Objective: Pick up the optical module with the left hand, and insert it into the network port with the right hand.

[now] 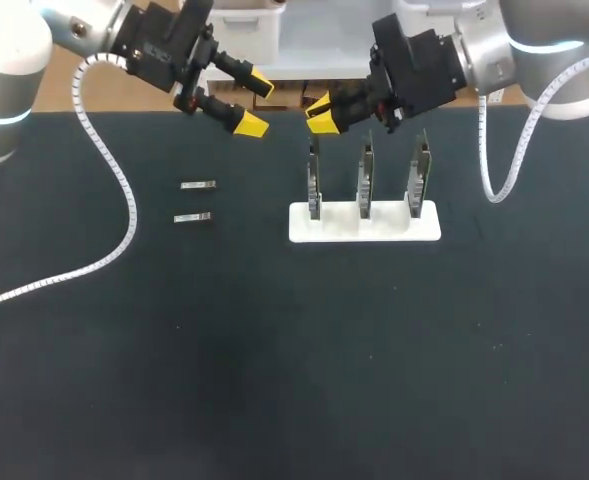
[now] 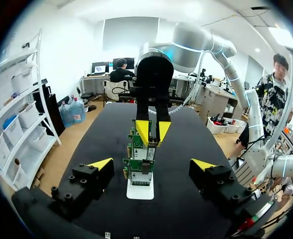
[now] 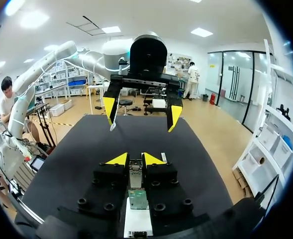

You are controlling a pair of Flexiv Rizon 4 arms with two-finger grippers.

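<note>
Two silver optical modules (image 1: 198, 185) (image 1: 192, 217) lie on the black table left of centre. A white base (image 1: 364, 225) holds three upright green boards with network ports (image 1: 366, 180). My right gripper (image 1: 321, 113) hovers above the leftmost board (image 1: 314, 182). In the right wrist view it (image 3: 135, 159) is shut on a third silver optical module (image 3: 135, 173), directly over a board (image 3: 137, 199). My left gripper (image 1: 256, 104) hangs open and empty in the air just left of it, facing it. The left wrist view shows the right gripper (image 2: 152, 132) over the row of boards (image 2: 139, 172).
The white base (image 2: 140, 191) stands right of the table's centre, near the back. Cables trail from both arms over the table's left and right sides. The wide front half of the black table (image 1: 294, 380) carries nothing.
</note>
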